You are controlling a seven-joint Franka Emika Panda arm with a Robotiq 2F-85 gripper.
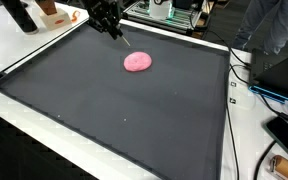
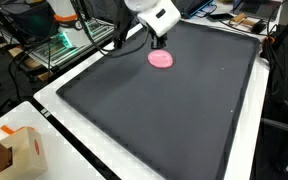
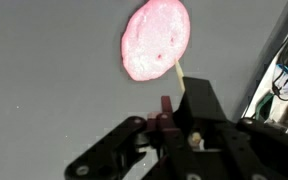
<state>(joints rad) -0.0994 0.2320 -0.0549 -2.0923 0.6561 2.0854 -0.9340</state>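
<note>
- So the gripper [image 3: 179, 102] looks clamped shut on one thin stick [image 3: 180, 82]. The black fingers [image 3: 199, 100] are pressed right up against it in the wrist view, with no gap we can spot.
- The stick's long axis runs straight out from the fingertips. In the wrist view it leans a touch to the left, and in an exterior view it slants down off the gripper [image 1: 111, 22] toward the mat.
- Its far end points at the one pink blob [image 3: 156, 38] and lands on the blob's near edge in the wrist view. It's not actually touching, just hovering over it.
- The blob is a flattish oval lying just ahead of the fingertips, with its long axis heading away from them. Both exterior views show it just past the stick tip [image 1: 137, 62] [image 2: 160, 59].
- Under the fingers and all around the blob is one black mat [image 1: 104, 115], and the blob is the only thing lying on it.
- Well away from the fingers, off the mat, there's one cardboard box [image 2: 24, 152] and some cables [image 1: 246, 75].
</note>
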